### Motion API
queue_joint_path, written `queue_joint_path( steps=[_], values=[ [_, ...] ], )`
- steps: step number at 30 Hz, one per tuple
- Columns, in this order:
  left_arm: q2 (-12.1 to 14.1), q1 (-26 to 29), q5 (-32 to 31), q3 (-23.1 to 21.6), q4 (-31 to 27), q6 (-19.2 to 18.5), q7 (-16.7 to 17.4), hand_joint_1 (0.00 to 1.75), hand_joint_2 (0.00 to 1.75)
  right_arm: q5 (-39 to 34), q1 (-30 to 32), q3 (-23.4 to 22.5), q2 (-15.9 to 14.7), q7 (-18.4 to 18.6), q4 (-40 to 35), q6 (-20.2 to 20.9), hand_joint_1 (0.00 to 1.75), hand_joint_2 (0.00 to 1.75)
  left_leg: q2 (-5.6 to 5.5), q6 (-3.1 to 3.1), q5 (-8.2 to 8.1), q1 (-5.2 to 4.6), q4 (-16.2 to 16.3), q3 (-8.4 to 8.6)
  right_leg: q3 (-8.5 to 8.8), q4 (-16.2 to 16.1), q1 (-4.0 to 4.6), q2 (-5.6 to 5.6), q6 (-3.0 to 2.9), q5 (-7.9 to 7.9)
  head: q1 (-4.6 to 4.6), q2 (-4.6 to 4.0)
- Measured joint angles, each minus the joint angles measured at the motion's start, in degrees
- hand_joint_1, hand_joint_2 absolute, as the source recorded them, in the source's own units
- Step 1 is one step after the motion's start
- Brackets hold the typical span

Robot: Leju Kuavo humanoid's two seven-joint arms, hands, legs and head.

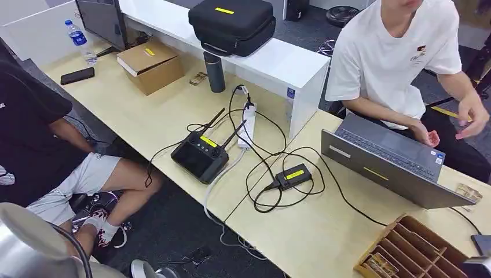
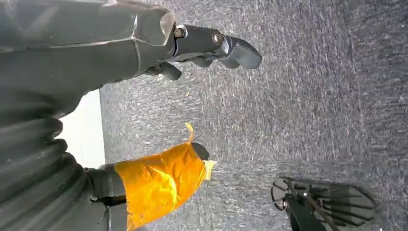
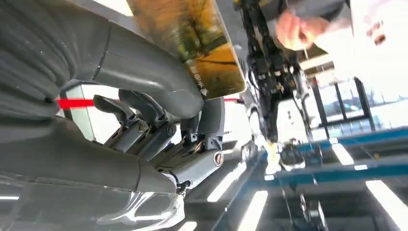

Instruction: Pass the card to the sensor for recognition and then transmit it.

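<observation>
The card [image 3: 192,43] is pinched between thumb and fingers of the right hand [image 3: 159,120], raised off the desk. It should be kept flat and brought squarely over the card reader [image 1: 293,175]. The left hand [image 2: 192,48] hangs empty, fingers apart.

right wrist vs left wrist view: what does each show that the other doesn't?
Right wrist view alone: the card, with a yellow-brown printed face, pinched between the right robot hand's thumb and fingers, and a person's hand behind it.

Left wrist view alone: the left robot hand holding nothing, its thumb wrapped in orange tape, over grey carpet, with a dark stand base on the floor.

Shared: each looks past its own grey ribbed cover and dark fingers. No scene object appears in both.
</observation>
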Motion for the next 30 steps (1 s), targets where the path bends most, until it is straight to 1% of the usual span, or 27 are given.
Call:
queue_joint_path(
  steps=[3, 8, 12, 18, 22, 25, 30],
  values=[
    [0.0, 0.0, -0.4, 0.0, 0.0, -0.2, 0.0, 0.0, 1.75, -0.4, -3.5, 0.1, 0.0, 0.8, -1.1, 1.7, 1.75, 1.75, 0.01, -0.01, 0.01, 0.0, 0.0, 0.0, 0.0, 0.0, 0.0, 0.02, -0.02, 0.01, 0.02, 0.0],
    [0.0, -0.1, -1.4, 0.0, 0.0, -1.2, 0.0, 0.0, 1.75, -0.6, -11.7, 1.2, 0.4, 2.7, -1.1, 4.0, 1.75, 1.75, 0.0, 0.01, 0.03, 0.0, 0.0, -0.01, 0.01, 0.1, 0.0, 0.02, -0.02, 0.02, 0.04, 0.0],
    [-0.1, -0.8, -2.5, 0.0, 0.0, -1.9, 0.5, 0.0, 1.75, -0.5, -19.5, 3.3, 2.7, 5.5, 1.2, 5.2, 1.75, 1.75, -0.01, -0.06, 0.08, 0.01, 0.0, -0.01, -0.03, 0.1, 0.0, 0.04, -0.03, 0.02, 0.04, 0.0],
    [-0.2, -1.8, -4.0, -0.6, 0.0, -2.8, 1.2, 0.0, 1.75, 2.2, -28.5, 6.5, 7.6, 8.5, 7.7, 4.3, 1.75, 1.75, -0.01, -0.12, 0.12, 0.01, 0.0, -0.01, -0.07, 0.2, 0.0, 0.04, -0.03, 0.02, 0.02, 0.0],
    [-0.5, -2.4, -4.7, -1.3, 0.0, -3.2, 1.6, 0.0, 1.75, 3.4, -32.1, 8.4, 10.6, 9.6, 13.2, 2.8, 1.75, 1.75, 0.0, -0.16, 0.14, 0.01, 0.0, 0.0, -0.07, 0.2, 0.01, 0.06, -0.09, 0.06, 0.02, 0.0],
    [-0.6, -2.7, -5.0, -1.7, 0.0, -3.3, 1.7, 0.0, 1.75, 4.1, -33.6, 9.3, 12.3, 9.9, 16.8, 2.1, 1.75, 1.75, -0.01, -0.16, 0.14, 0.01, 0.0, 0.0, -0.07, 0.2, 0.0, 0.05, -0.09, 0.06, 0.02, 0.0],
    [-0.6, -2.9, -5.1, -1.8, 0.0, -3.7, 1.8, 0.0, 1.75, 4.5, -34.5, 10.5, 14.1, 9.9, 22.2, 1.0, 1.75, 1.75, -0.01, -0.15, 0.14, 0.01, 0.0, 0.0, -0.07, 0.2, 0.0, 0.05, -0.09, 0.06, 0.02, 0.0]
  ],
)
